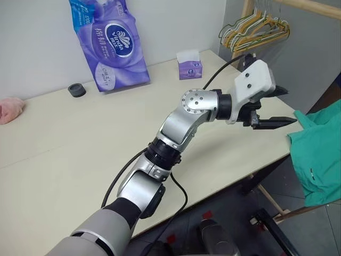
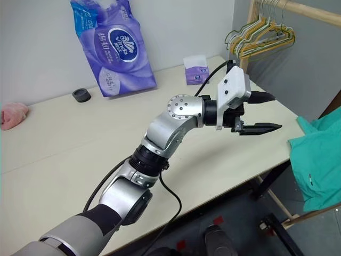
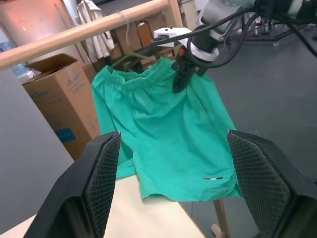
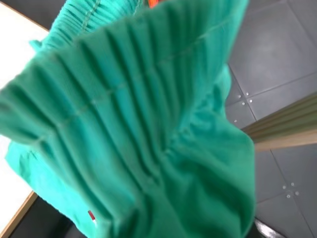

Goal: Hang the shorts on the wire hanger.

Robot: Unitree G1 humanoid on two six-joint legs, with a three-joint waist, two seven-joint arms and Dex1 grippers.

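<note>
My left gripper (image 1: 277, 106) hovers with jaws released over the pale counter (image 1: 64, 160), right gripper (image 3: 179, 79) (black-fingered) grasping the teal-green fabric shorts (image 3: 168, 134) at three o'clock.

The table (image 1: 64, 154) surface offers open passage around the left gripper (image 1: 281, 106), bounded by the tissue pack (image 1: 109, 40), tissue box (image 1: 189, 64), and the shorts (image 1: 319, 154) beyond its edge.
</note>
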